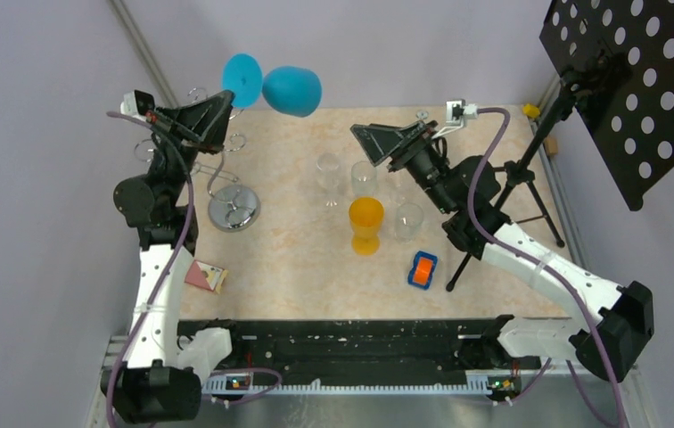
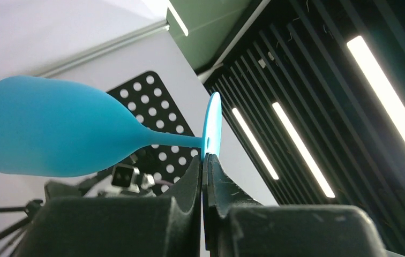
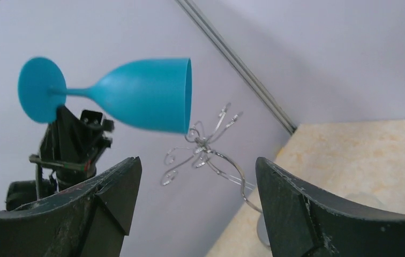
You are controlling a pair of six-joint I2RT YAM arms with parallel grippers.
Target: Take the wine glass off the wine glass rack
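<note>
The blue wine glass [image 1: 291,89] lies on its side in the air at the back left, bowl pointing right. My left gripper [image 1: 224,100] is shut on the rim of its round foot [image 2: 211,126], and the bowl [image 2: 55,134] stretches off to the right. The silver wine glass rack [image 1: 234,209] stands below on its chrome base. In the right wrist view the glass [image 3: 141,96] hangs just above the rack's curled arms [image 3: 203,147]; whether they touch is unclear. My right gripper [image 3: 197,174] is open and empty, raised mid-table [image 1: 360,134] and facing the glass.
Three clear glasses [image 1: 328,169] [image 1: 364,176] [image 1: 408,219] and an orange goblet [image 1: 365,223] stand mid-table. An orange and blue toy [image 1: 422,269] lies nearer. A black tripod [image 1: 530,178] with a perforated plate [image 1: 637,80] is at the right. A small card box [image 1: 205,277] sits front left.
</note>
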